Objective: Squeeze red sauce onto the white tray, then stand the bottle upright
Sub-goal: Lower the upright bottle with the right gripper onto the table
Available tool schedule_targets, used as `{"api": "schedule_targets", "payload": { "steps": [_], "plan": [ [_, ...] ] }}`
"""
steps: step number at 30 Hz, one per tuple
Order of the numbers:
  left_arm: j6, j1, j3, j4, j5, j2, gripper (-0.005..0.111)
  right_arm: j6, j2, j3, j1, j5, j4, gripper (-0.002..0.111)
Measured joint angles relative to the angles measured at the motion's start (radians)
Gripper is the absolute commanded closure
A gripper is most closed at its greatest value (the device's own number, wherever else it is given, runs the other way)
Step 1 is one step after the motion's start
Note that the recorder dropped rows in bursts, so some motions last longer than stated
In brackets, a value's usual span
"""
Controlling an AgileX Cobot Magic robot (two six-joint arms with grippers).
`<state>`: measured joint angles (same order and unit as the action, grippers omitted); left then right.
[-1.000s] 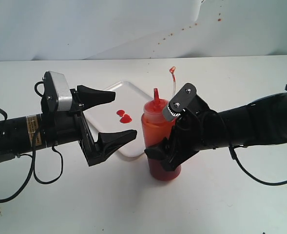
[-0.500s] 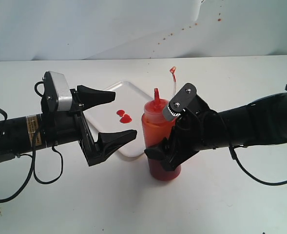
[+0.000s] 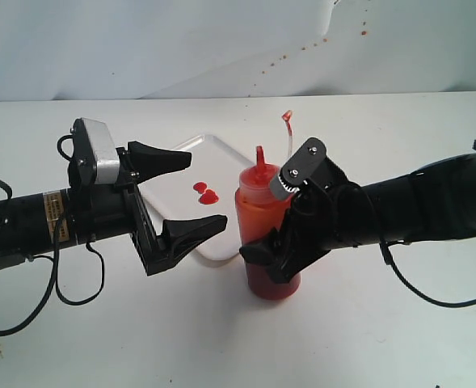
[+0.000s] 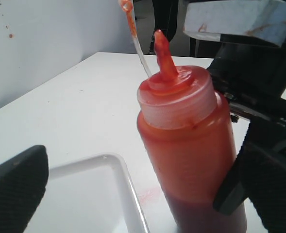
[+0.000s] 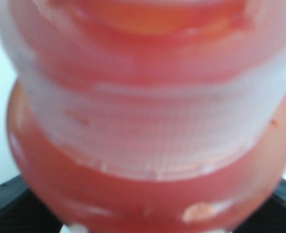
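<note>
The bottle (image 3: 263, 234) stands upright on the table just right of the white tray (image 3: 215, 155), its nozzle up and its cap strap (image 3: 287, 129) sticking above it. My right gripper (image 3: 263, 245) is shut on the bottle's body; in the right wrist view the bottle (image 5: 147, 121) fills the frame, with black fingers at both lower corners. Two small blobs of red sauce (image 3: 205, 192) lie on the tray. My left gripper (image 3: 208, 191) hangs open over the tray, nothing in it, its lower fingertip close to the bottle (image 4: 186, 141). The tray corner (image 4: 89, 194) shows beside the bottle.
A faint red smear (image 4: 150, 195) marks the table between tray and bottle. Small red splatters (image 3: 302, 47) dot the white backdrop behind. White table stretches around both arms, with black cables (image 3: 76, 283) trailing at the left.
</note>
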<state>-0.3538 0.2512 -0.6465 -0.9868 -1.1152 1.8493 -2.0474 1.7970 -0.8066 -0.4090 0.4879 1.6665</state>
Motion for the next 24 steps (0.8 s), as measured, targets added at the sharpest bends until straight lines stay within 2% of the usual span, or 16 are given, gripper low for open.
{"api": "schedule_targets", "payload": {
  "steps": [4, 6, 10, 11, 24],
  "plan": [
    [0.0, 0.0, 0.0, 0.0, 0.0, 0.0, 0.002, 0.008, 0.0, 0.0, 0.0, 0.0, 0.0, 0.039],
    [0.0, 0.0, 0.0, 0.0, 0.0, 0.0, 0.002, 0.008, 0.0, 0.0, 0.0, 0.0, 0.0, 0.035],
    [0.0, 0.0, 0.0, 0.0, 0.0, 0.0, 0.002, 0.008, 0.0, 0.0, 0.0, 0.0, -0.002, 0.012],
    [0.0, 0.0, 0.0, 0.0, 0.0, 0.0, 0.002, 0.008, 0.0, 0.0, 0.0, 0.0, -0.002, 0.002],
    [-0.002, 0.0, 0.0, 0.0, 0.0, 0.0, 0.002, 0.042, -0.013, 0.0, 0.0, 0.005, -0.053, 0.003]
  ]
}}
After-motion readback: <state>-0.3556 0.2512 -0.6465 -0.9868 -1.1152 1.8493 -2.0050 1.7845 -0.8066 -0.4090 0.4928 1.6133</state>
